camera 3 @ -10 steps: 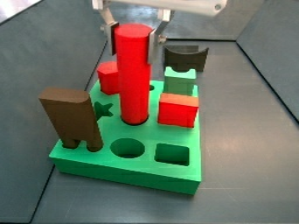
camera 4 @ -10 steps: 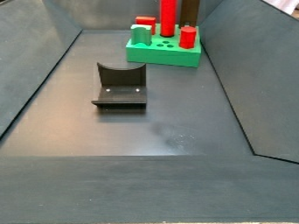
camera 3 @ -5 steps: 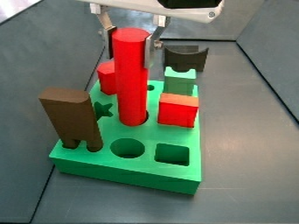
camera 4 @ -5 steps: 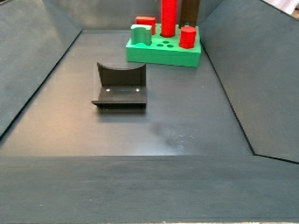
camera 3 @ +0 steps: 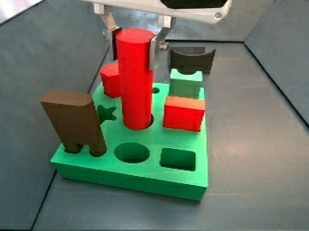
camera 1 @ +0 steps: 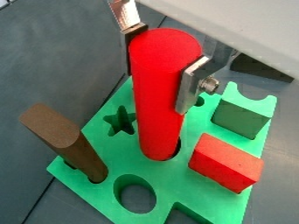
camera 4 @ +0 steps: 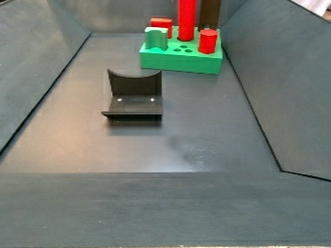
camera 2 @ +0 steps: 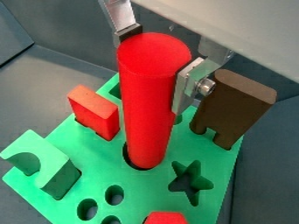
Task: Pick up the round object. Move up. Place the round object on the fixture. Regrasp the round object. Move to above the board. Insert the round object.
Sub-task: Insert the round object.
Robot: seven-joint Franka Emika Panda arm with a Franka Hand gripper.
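hand [camera 1: 163,54] astride peg [camera 1: 159,96], board [camera 1: 228,206], dk floor [camera 4: 155,145]

Tool [camera 1: 162,54] pointing down above the board, silver fingers [camera 2: 191,86] closed against the peg's sides

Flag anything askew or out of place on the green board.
Nothing stands out. The round object stands upright with its lower end over a hole of the board, the gripper straddling its top. The other blocks sit squarely on the board.
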